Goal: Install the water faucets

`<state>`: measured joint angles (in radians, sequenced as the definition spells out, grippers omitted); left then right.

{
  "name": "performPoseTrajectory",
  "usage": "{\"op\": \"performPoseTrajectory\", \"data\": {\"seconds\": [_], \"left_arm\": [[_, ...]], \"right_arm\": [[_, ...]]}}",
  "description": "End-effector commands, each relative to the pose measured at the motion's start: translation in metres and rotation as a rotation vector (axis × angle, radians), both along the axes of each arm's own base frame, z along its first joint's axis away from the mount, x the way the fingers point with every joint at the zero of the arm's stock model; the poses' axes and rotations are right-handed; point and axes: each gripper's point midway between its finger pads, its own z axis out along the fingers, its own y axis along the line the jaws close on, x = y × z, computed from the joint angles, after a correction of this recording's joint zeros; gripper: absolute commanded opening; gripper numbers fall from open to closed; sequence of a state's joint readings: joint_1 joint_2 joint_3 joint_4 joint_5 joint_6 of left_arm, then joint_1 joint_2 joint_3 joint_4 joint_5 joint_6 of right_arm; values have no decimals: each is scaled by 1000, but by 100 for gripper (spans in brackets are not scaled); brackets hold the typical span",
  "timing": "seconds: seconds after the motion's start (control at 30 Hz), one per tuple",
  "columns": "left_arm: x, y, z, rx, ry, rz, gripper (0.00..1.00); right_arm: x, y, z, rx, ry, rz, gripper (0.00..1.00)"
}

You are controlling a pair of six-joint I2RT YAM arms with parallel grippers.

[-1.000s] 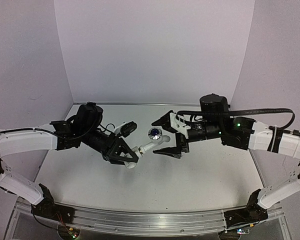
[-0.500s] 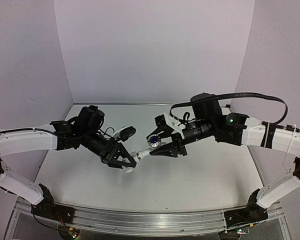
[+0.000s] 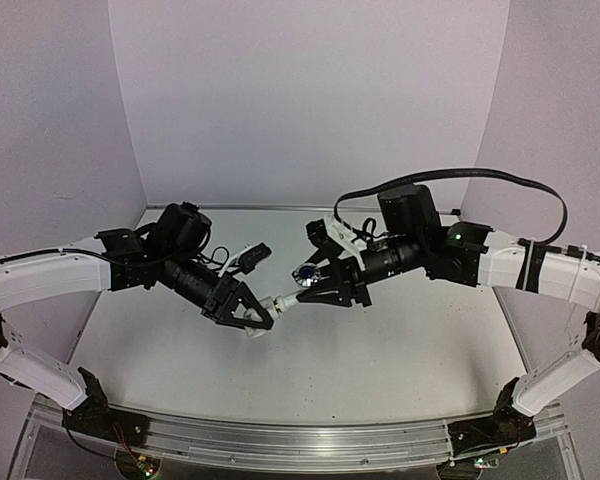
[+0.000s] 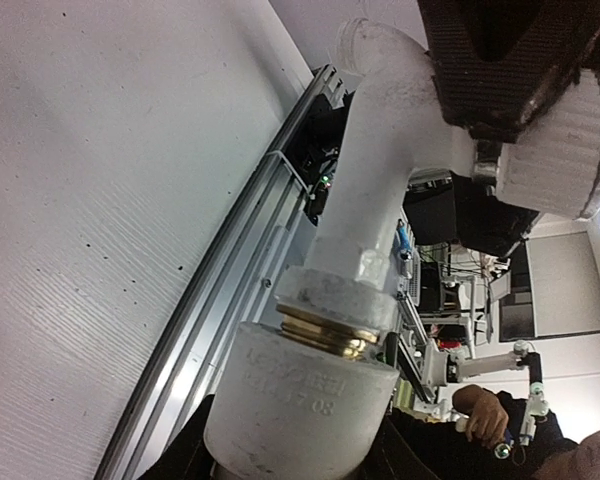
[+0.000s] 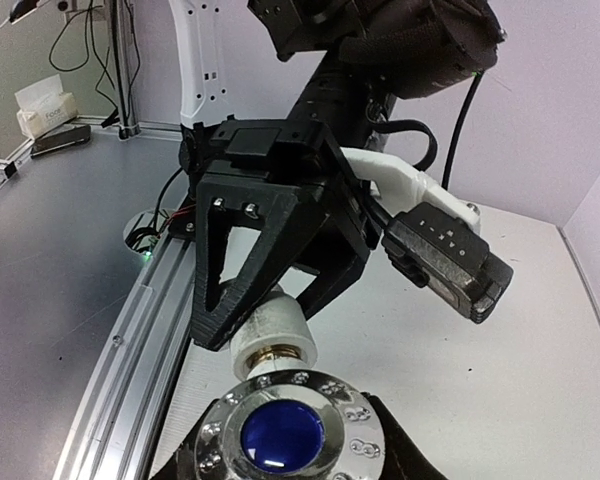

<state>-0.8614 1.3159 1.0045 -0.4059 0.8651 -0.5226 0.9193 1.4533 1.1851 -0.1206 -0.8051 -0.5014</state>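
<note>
The water faucets hang joined in mid-air between my arms. The white elbow fitting (image 3: pixel 264 306) (image 4: pixel 298 402) sits in my left gripper (image 3: pixel 252 312) (image 4: pixel 300 445), which is shut on it. A brass thread (image 4: pixel 325 335) links it to the white tap (image 3: pixel 288 297) (image 4: pixel 378 190). The tap's round, blue-centred knob (image 3: pixel 305 272) (image 5: pixel 281 438) faces the right wrist camera. My right gripper (image 3: pixel 320 283) (image 5: pixel 285 445) is shut on the knob, a black finger (image 5: pixel 398 450) pressed against each side. In the right wrist view the left gripper's black fingers (image 5: pixel 270 230) clamp the fitting (image 5: pixel 273 330).
Below the held parts lies the white table (image 3: pixel 380 350). An aluminium rail (image 3: pixel 280 440) (image 5: pixel 130 340) runs along its near edge. White walls (image 3: pixel 300 100) close the back and sides. A black cable (image 3: pixel 460 178) loops above the right arm.
My right gripper has shut on the tap's knob; it stood open around it before. The left arm has shifted slightly, still holding the fitting.
</note>
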Motion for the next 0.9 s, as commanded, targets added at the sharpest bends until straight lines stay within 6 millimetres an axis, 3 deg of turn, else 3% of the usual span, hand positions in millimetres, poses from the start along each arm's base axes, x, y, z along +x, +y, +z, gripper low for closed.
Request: {"op": "performPoseTrajectory", "data": {"seconds": [0.0, 0.13, 0.23, 0.33, 0.53, 0.7, 0.87], "left_arm": [[67, 3, 42, 2, -394, 252, 0], [111, 26, 53, 116, -736, 389, 0], [149, 45, 69, 248, -1021, 474, 0], [172, 50, 89, 305, -1292, 491, 0], [183, 40, 119, 274, -1665, 440, 0], [190, 31, 107, 317, -1734, 375, 0], [184, 29, 92, 299, -1707, 342, 0]], "right_arm": [[-12, 10, 5, 5, 136, 42, 10], [-7, 14, 2, 8, 279, 50, 1], [13, 21, 9, 37, 431, -5, 0], [40, 33, 24, 76, 644, -126, 0], [70, 47, 39, 67, 1141, -332, 0], [92, 42, 27, 50, 1543, -496, 0], [104, 33, 26, 98, 1673, -591, 1]]}}
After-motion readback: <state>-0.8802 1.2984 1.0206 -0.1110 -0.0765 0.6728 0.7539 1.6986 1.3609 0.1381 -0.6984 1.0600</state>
